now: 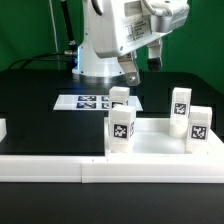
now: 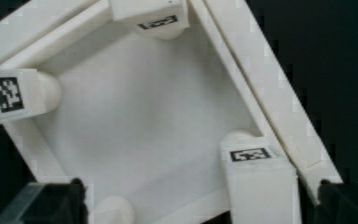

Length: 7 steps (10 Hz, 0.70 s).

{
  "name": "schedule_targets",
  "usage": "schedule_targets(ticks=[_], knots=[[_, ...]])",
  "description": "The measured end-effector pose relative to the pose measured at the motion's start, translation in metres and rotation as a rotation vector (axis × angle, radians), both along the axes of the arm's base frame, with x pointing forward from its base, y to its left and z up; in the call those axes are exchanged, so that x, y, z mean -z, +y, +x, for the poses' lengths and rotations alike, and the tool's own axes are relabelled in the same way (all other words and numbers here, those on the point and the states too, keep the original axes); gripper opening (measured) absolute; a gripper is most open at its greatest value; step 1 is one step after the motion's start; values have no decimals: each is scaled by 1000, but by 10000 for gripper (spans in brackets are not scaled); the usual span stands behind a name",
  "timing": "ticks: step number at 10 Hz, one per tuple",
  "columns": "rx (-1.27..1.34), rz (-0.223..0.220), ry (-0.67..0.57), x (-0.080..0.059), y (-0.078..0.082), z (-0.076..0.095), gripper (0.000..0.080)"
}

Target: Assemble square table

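The white square table top (image 1: 155,146) lies upside down at the front of the exterior view's right. Legs stand upright at its corners: one front left (image 1: 120,129), one back left (image 1: 120,98), one back right (image 1: 181,103), one front right (image 1: 199,125). My gripper (image 1: 133,70) hangs high above the back left leg, open and empty. In the wrist view the slab (image 2: 140,120) fills the picture, with tagged legs (image 2: 252,165) (image 2: 16,91) (image 2: 158,14) at its corners. My gripper (image 2: 190,206) is wide apart, with dark fingertips (image 2: 51,203) at the picture's edge, well above the slab.
The long low white border wall (image 1: 60,168) runs along the front. The marker board (image 1: 85,102) lies flat behind the table top. A small white piece (image 1: 2,128) shows at the exterior view's left edge. The arm's base (image 1: 95,62) stands at the back.
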State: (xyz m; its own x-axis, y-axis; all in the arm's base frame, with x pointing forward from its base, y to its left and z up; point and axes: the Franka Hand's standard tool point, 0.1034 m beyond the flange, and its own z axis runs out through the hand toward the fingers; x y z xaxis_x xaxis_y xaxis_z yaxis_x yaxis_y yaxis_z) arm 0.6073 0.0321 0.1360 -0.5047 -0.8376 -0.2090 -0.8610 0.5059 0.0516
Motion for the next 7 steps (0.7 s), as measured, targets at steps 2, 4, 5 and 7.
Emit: schedule_targets(ticks=[2,4,5,7], knots=[[0,0,1,1,0,0,649],[-1,-1,2,1,0,-1,649],[-1,-1,3,2,0,-1,649],[-1,-1,4,2,0,-1,649]])
